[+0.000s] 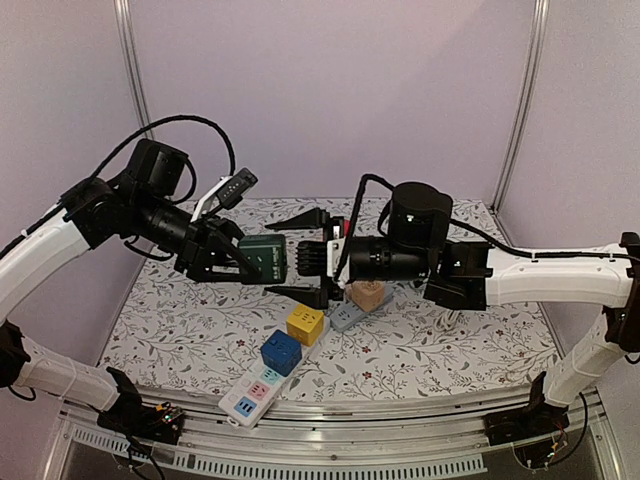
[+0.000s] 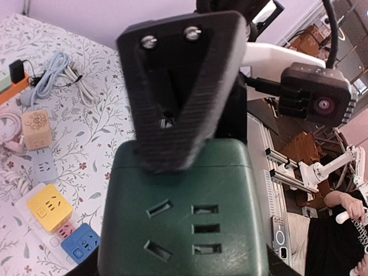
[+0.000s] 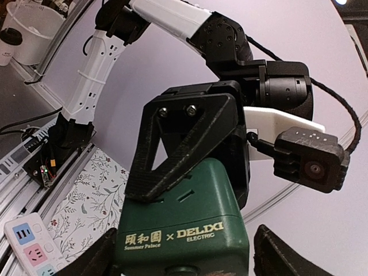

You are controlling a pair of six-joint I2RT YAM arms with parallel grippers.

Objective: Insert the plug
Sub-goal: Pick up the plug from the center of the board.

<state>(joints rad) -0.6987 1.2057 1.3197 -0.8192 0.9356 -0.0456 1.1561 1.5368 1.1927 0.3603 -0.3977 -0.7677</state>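
Note:
A dark green cube adapter (image 1: 263, 258) with gold DELIXI lettering is held in the air between the two arms. My left gripper (image 1: 232, 258) is shut on it from the left; its black finger lies over the slotted face in the right wrist view (image 3: 172, 149). My right gripper (image 1: 272, 257) is open wide, with one finger on the near side and one on the far side of the cube, not touching it. In the left wrist view the cube's socket face (image 2: 184, 218) fills the lower frame, with a right finger (image 2: 178, 86) above it. A white power strip (image 1: 250, 396) lies on the table below.
A yellow cube (image 1: 305, 324) and a blue cube (image 1: 282, 351) sit on the power strip. A grey power strip and a beige cube (image 1: 368, 295) lie beside it under the right arm. Coiled cables (image 2: 60, 77) lie on the floral cloth further back.

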